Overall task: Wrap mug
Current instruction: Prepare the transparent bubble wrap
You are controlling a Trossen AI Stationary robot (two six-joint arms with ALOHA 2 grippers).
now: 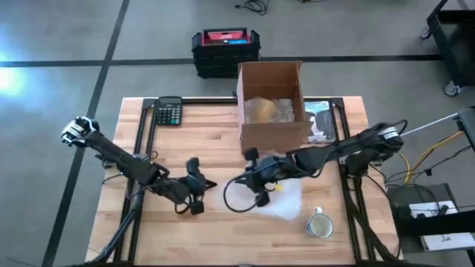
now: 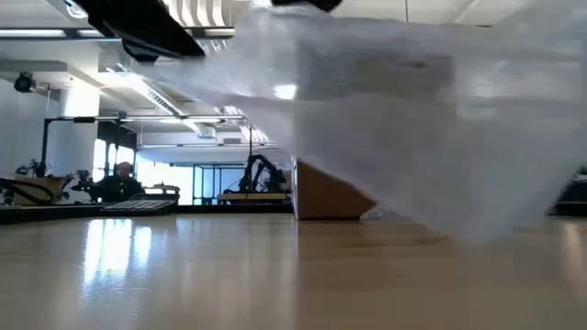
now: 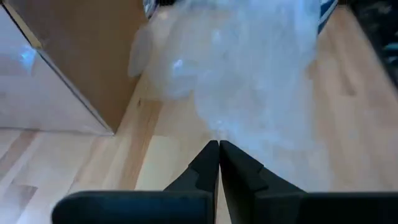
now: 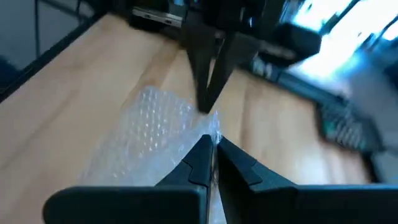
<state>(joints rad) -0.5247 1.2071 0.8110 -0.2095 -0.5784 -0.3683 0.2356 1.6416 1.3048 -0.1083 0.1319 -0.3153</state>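
1. The mug (image 1: 320, 225) stands upright on the wooden table (image 1: 148, 230), near the front edge on the right side, just off the corner of the bubble wrap (image 1: 286, 199).
2. The bubble wrap sheet is lifted at its left end and trails down to the tabletop towards the mug; in the low view it fills the upper right as a hazy drape (image 2: 413, 119).
3. The left gripper (image 3: 218, 147) sits mid-table, fingers pinched together on the near edge of the wrap.
4. The right gripper (image 4: 210, 142) hovers beside it, fingers likewise closed on the sheet's corner, facing the other arm's tips.
5. Behind them stands an open cardboard box (image 1: 272, 104), with a calculator (image 1: 169, 112) at the back left.
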